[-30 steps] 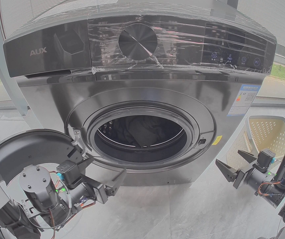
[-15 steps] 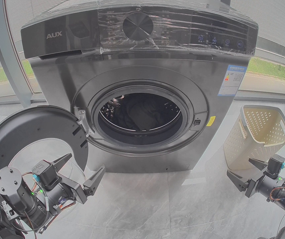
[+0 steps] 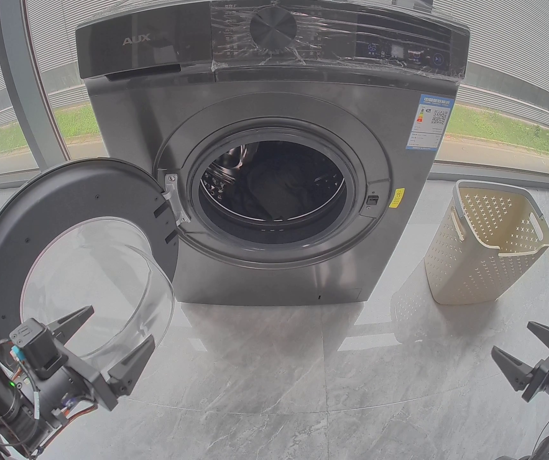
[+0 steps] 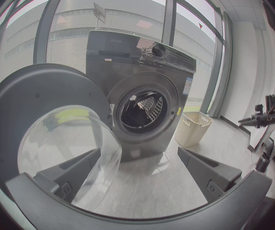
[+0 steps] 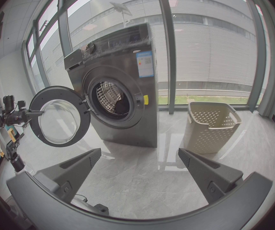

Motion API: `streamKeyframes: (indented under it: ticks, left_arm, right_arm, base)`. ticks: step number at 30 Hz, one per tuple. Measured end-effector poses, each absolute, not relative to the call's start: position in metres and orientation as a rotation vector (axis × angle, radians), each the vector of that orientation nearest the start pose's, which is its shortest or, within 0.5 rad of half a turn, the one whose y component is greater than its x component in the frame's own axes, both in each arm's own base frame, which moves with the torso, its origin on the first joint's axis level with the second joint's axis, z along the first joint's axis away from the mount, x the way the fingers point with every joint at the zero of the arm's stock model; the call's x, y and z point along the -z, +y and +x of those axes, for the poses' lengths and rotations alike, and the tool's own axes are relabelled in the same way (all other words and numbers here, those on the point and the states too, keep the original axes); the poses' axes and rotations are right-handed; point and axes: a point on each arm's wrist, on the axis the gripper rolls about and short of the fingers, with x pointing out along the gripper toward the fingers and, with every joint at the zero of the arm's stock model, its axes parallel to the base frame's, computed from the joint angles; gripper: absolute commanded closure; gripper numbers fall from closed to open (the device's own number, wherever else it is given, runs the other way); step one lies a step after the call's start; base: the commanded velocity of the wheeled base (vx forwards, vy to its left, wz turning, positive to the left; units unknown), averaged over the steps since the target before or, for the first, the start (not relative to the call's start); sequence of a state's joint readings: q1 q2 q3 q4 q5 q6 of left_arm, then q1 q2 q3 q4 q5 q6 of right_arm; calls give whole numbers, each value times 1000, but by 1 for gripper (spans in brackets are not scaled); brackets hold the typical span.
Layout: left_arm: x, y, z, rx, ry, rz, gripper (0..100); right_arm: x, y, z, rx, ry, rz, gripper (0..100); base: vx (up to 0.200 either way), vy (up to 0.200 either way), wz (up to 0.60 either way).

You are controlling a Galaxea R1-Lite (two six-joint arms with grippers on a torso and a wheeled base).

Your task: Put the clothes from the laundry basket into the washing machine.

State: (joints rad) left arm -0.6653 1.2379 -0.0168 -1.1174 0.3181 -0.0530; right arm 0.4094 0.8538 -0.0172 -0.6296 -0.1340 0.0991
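The grey washing machine [image 3: 274, 129] stands ahead, its round door [image 3: 76, 250] swung wide to the left. Dark clothes [image 3: 274, 183] lie inside the drum [image 4: 143, 111], also seen in the right wrist view [image 5: 119, 106]. The cream laundry basket [image 3: 488, 244] stands on the floor right of the machine [image 5: 212, 126], and no clothes show through its open top. My left gripper [image 3: 105, 343] hangs low at the left, just before the open door, open with nothing between its fingers. My right gripper [image 3: 530, 352] is low at the right, in front of the basket, open too.
Grey tiled floor [image 3: 325, 365] spreads free between me and the machine. Tall windows and metal posts [image 3: 12, 71] stand behind it. The open door's glass bowl [image 4: 70, 144] bulges close to the left gripper.
The whole head view has pulled back: the machine looks smaller and farther, and the basket has come fully into sight. Both grippers sit lower in the picture and stay open.
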Motion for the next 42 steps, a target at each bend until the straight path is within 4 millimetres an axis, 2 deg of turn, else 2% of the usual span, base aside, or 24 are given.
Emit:
streamKeyframes:
  ticks: [6,13,19,26,34,38,42]
  left_arm:
    - [-126,-49,79,303,208,47,0]
    - [-120,-16,43,182,179,17,0]
    - [-103,1,15,57,176,-4,0]
    - [-93,6,-7,-84,73,-63,0]
    - [-89,5,-18,-185,-15,-3,0]
    - [-88,4,-21,-155,-41,35,0]
    - [-85,1,-22,-38,-30,23,0]
  right_arm:
    - [-124,11,44,-177,138,54,0]
    - [-107,0,10,-90,98,59,0]
    - [-95,-4,-8,-1,41,65,0]
    - [-92,-6,-14,77,-1,52,0]
    - [-89,-4,-19,126,-18,-50,0]
    - [-87,-3,-22,109,-38,-23,0]
    - [-82,-1,-22,25,-8,7,0]
  base:
    - [0,0,0]
    - [0,0,0]
    - [0,0,0]
    - [0,0,0]
    - [0,0,0]
    - [0,0,0]
    - [0,0,0]
